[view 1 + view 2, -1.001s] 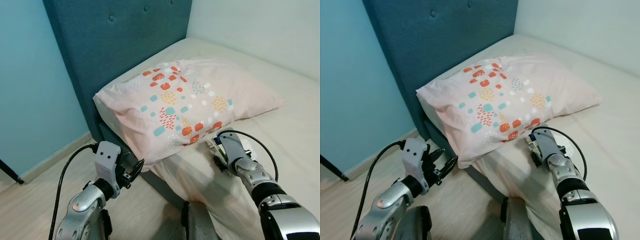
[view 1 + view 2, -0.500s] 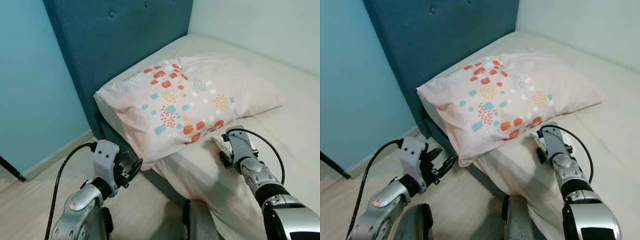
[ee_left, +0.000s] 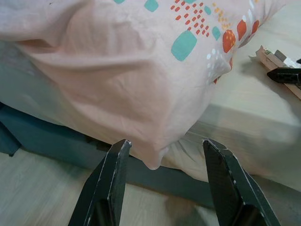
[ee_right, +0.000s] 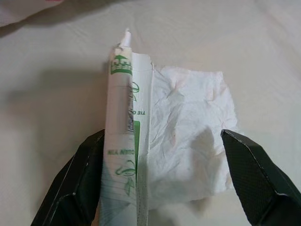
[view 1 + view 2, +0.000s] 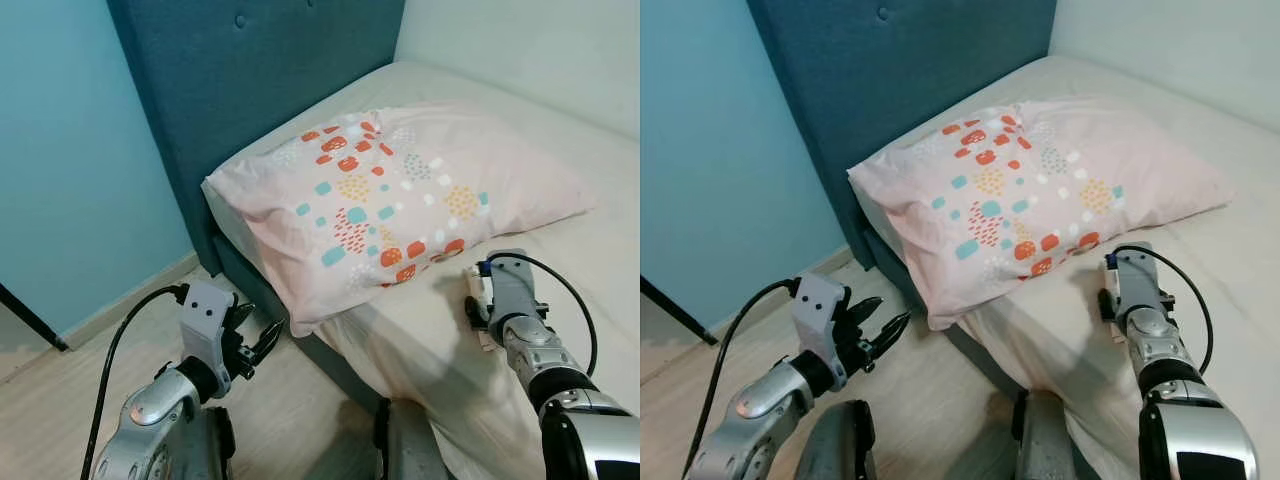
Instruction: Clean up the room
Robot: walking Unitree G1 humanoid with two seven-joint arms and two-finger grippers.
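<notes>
Two scraps of litter on the bed

Just beside the pillow (image 5: 400, 190), a crumpled tissue (image 4: 188, 136) and a white-green wrapper (image 4: 124, 141) lie touching on the bed (image 5: 560, 130). Right tool (image 4: 164, 179) hovers over them, fingers spread either side. Left tool (image 3: 164, 188) hangs apart below the pillow's overhanging corner.

A bed (image 5: 560, 130) runs from the centre to the right edge of the frame, its headboard (image 5: 260, 90) standing at upper centre with a wall (image 5: 70, 150) to its left. A pillow (image 5: 400, 200) lies on the bed at mid-frame, one corner overhanging the bed's edge. At right, lower down, a wrapper (image 4: 123, 141) and a tissue (image 4: 188, 136) lie touching on the sheet. Floor (image 5: 60, 400) occupies the lower left.
</notes>
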